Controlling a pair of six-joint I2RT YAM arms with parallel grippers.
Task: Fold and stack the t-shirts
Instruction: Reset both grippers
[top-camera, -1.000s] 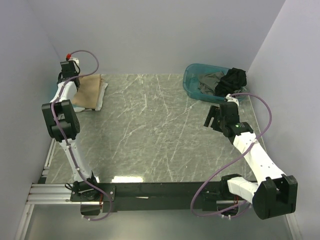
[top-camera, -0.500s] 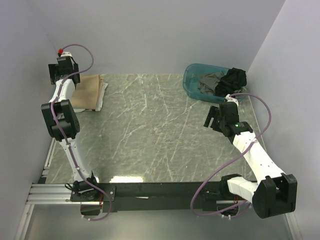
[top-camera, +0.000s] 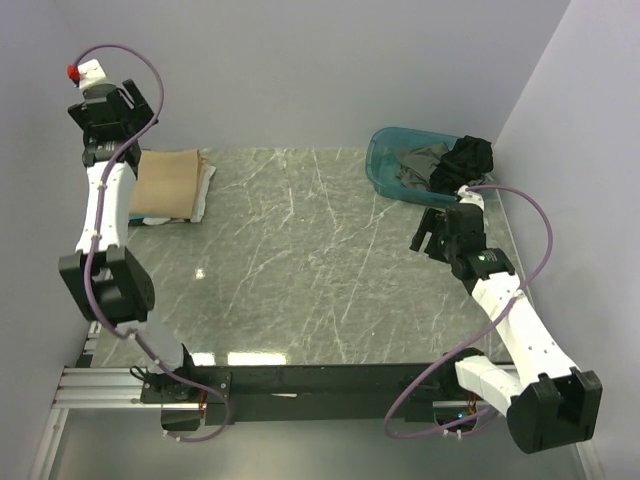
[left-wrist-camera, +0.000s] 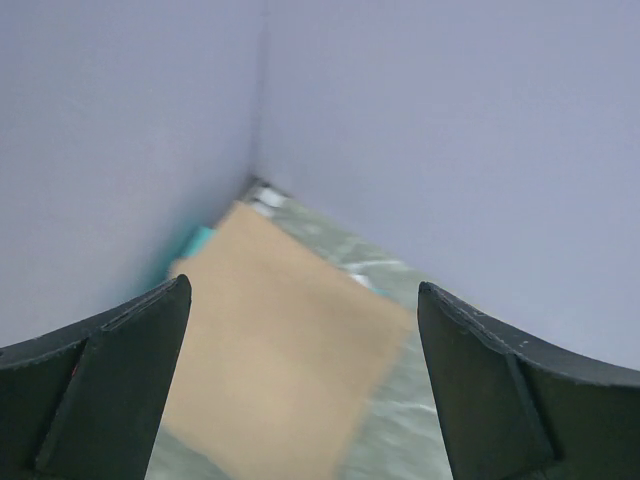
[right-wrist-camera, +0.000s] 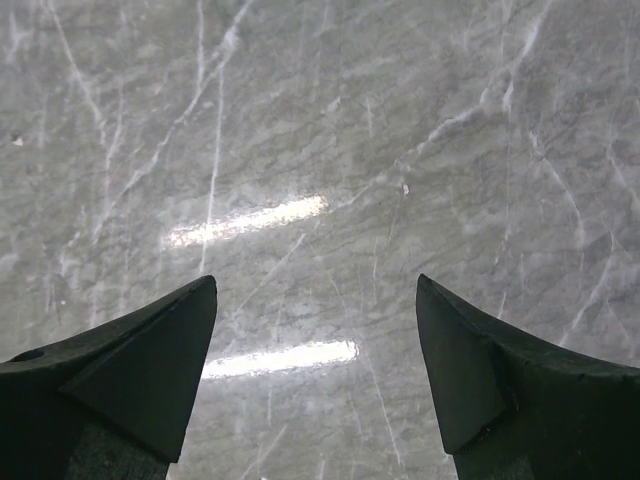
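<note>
A folded tan t-shirt (top-camera: 168, 184) lies at the table's back left, on top of white and teal cloth whose edges (top-camera: 203, 196) peek out. My left gripper (top-camera: 118, 108) hangs high above and behind it near the corner, open and empty. In the left wrist view the tan t-shirt (left-wrist-camera: 285, 350) lies below the spread left gripper (left-wrist-camera: 305, 285), with a teal edge (left-wrist-camera: 196, 240) beside it. My right gripper (top-camera: 427, 235) hovers over bare marble at the right, open and empty; the right wrist view shows the right gripper (right-wrist-camera: 316, 280) with only tabletop between its fingers.
A teal plastic basket (top-camera: 383, 158) stands at the back right with a dark grey garment (top-camera: 415, 166) and a black garment (top-camera: 468, 157) in it. Walls close in the left, back and right sides. The grey marble table (top-camera: 300, 260) spreads between the arms.
My left gripper has opened and risen up and back toward the corner. The right arm has shifted only slightly.
</note>
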